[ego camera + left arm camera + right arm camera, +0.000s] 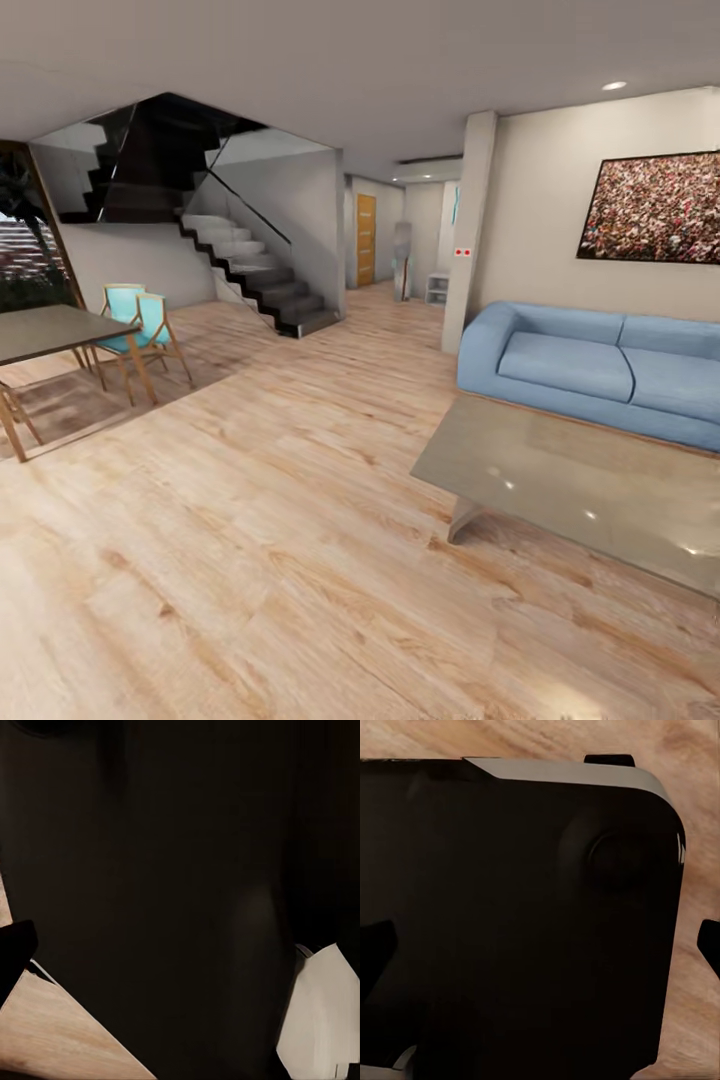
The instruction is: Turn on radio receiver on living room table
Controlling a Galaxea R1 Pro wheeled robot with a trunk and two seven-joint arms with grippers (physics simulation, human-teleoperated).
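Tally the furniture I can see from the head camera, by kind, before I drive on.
Sofa: 1, blue sofa
Tables: 2, coffee table and dining table
Chairs: 2, front turquoise chair and rear turquoise chair
Total: 5

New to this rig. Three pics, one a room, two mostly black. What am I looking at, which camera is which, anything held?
It is a simulated wheeled robot with two arms, driven remotely by a person. The big picture comes from its head camera, looking into a living room: a blue sofa, a low glossy coffee table in front of it, a framed crowd photo, a dark dining table with chairs at the left, stairs behind. The visible part of the coffee table top is bare; the radio is not in sight yet. The two dark pictures come from cameras near each gripper; they face the robot's own dark body with wood floor beyond. Nothing shows as held, and whether the grippers are open cannot be told.
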